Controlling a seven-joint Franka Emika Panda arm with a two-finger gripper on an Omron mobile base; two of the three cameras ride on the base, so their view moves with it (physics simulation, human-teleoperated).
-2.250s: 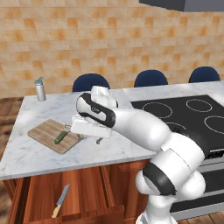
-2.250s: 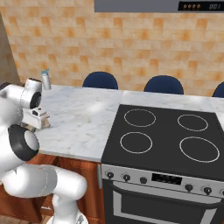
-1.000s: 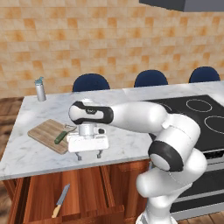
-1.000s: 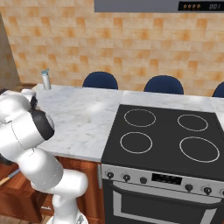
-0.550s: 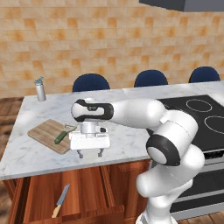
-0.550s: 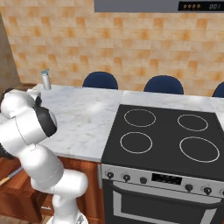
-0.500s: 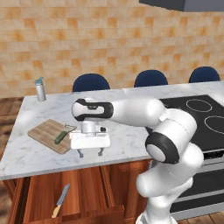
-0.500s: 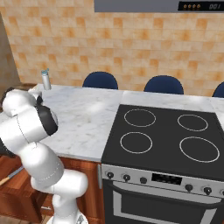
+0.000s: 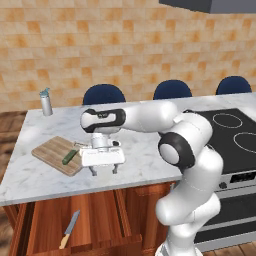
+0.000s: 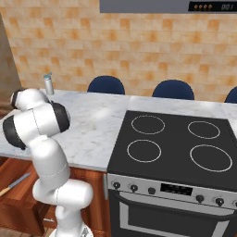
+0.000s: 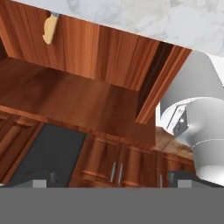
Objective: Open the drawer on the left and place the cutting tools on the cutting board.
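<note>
**Left base view: gripper at counter front edge, drawer open below**

Left base view places the gripper [image 9: 102,170] pointing down over the front part of the marble counter [image 9: 150,160], just right of the cutting board [image 9: 57,155]. Both fingers [image 9: 93,170] hang well apart with nothing between them; the jaws stand wide open and empty.

The cutting board lies at an angle on the left part of the counter, its near corner close to the counter's front edge. The peeler [image 9: 69,156] rests on the board's right half, green handle toward the front.

The drawer [image 9: 75,225] is pulled out below the counter edge, directly under the board and gripper. The knife [image 9: 69,229] lies on the drawer floor, left of centre, blade toward the counter, tan handle toward the drawer front. Bare floor surrounds it on both sides.

Hand view looks down past the counter edge into the drawer; the knife's tan handle [image 11: 50,29] shows at upper left.

Right base view shows the knife [image 10: 14,183] low at the left edge. A grey bottle [image 9: 46,101] stands at the counter's far left corner, well apart from the board. The cooktop [image 10: 176,148] takes the counter's right portion.
</note>
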